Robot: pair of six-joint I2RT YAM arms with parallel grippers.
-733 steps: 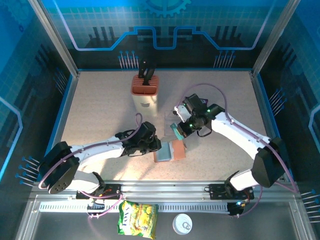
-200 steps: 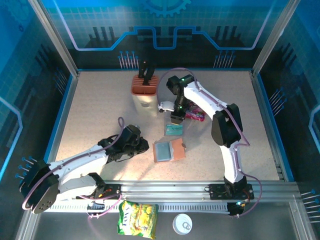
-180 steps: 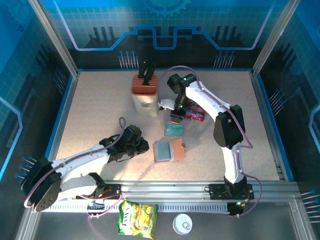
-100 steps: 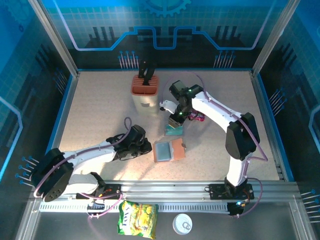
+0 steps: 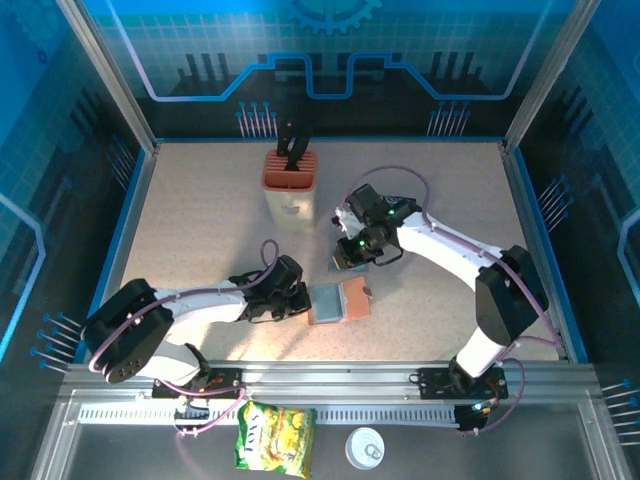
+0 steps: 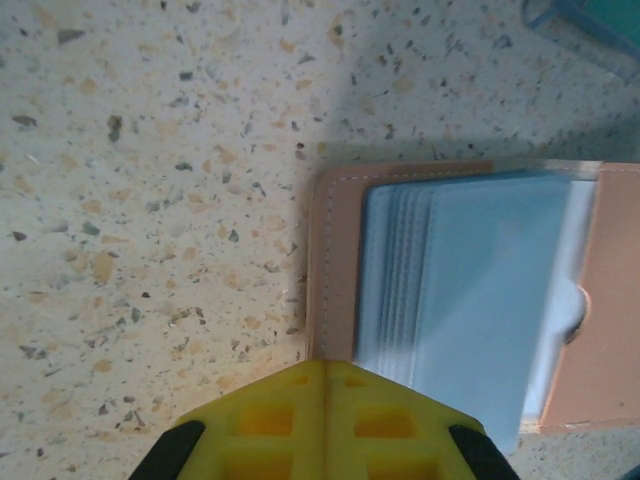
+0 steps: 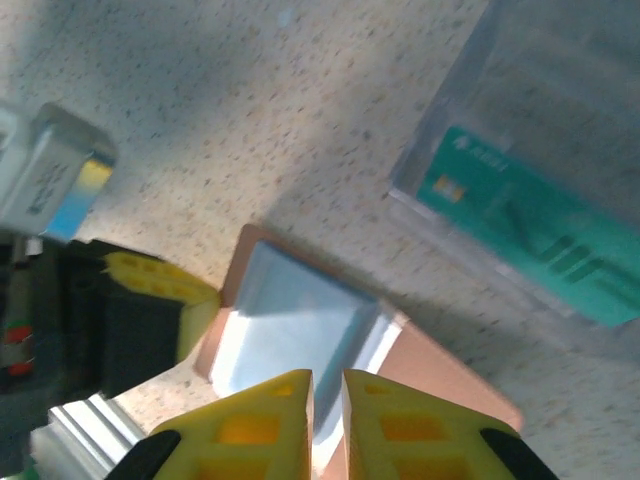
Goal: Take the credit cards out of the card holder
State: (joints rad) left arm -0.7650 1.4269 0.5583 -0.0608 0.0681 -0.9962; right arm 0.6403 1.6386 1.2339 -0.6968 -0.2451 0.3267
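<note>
**One card out, back for more**

Over at the right gripper [image 7: 327, 385]: was above the tray a moment ago, now swung back and hanging just over the card holder [image 5: 340, 300]. Open only a crack. Holding nothing.

Left behind in the clear tray [image 7: 455, 120], just past the far side of the card holder: one teal card [image 7: 520, 225], lying flat.

Over at the left gripper [image 6: 325, 395]: had pulled away from the card holder, now slid back to its left edge. Pinched shut, tip right at the brown rim. Can't tell if pressing down or only touching.

As for the card holder itself: lying open and flat, same spot as before. Blue-grey layers stacked inside. Hard to tell cards from pockets there.

Meaning for the job: at least one card done, likely more to pull. Looks like getting set for another go. First, hold the card holder still from the left. Then pinch the next card from above and slide it out. Needs a gentle pinch on such thin, slippy cards, and a steady hold so as not to drag the card holder along.
</note>
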